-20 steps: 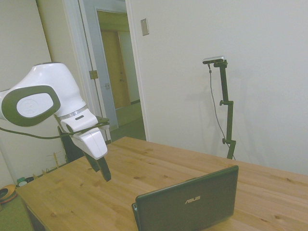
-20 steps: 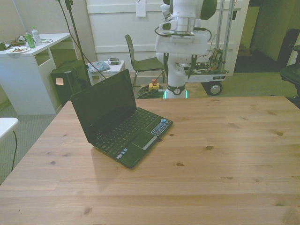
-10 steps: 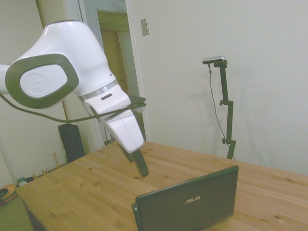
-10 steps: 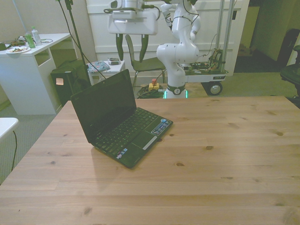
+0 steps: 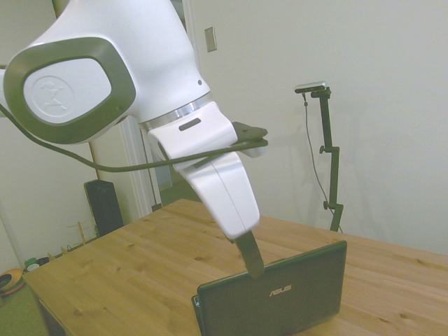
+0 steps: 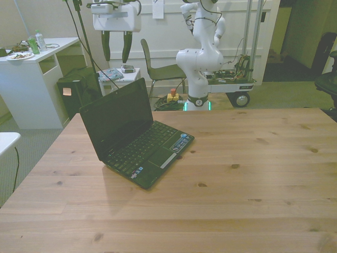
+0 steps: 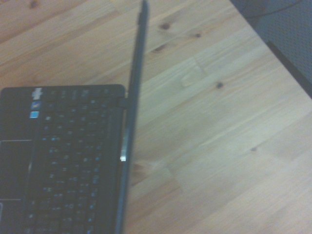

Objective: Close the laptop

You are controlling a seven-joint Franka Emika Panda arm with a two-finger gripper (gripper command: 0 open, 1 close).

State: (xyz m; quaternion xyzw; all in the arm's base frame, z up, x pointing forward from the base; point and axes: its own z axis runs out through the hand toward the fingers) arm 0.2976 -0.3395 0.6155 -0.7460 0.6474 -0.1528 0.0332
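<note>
Nearest us on the light wooden desk (image 6: pixel 253 174), toward the front view's left, we see the small, thin dark grey-black laptop (image 6: pixel 134 134) standing open, lid raised past upright, its silver ASUS logo showing in the side view. Higher and farther back, the white arm's two-finger gripper (image 6: pixel 116 46) hangs above the lid's top edge, its dark fingers (image 6: pixel 126 46) spread apart and holding nothing. We judge the risks to be these: pressing down on the lid's edge rather than pushing it forward over the keyboard could strain the hinge or tip the light machine backward; a push off to one corner could twist or slide it across the desk.
</note>
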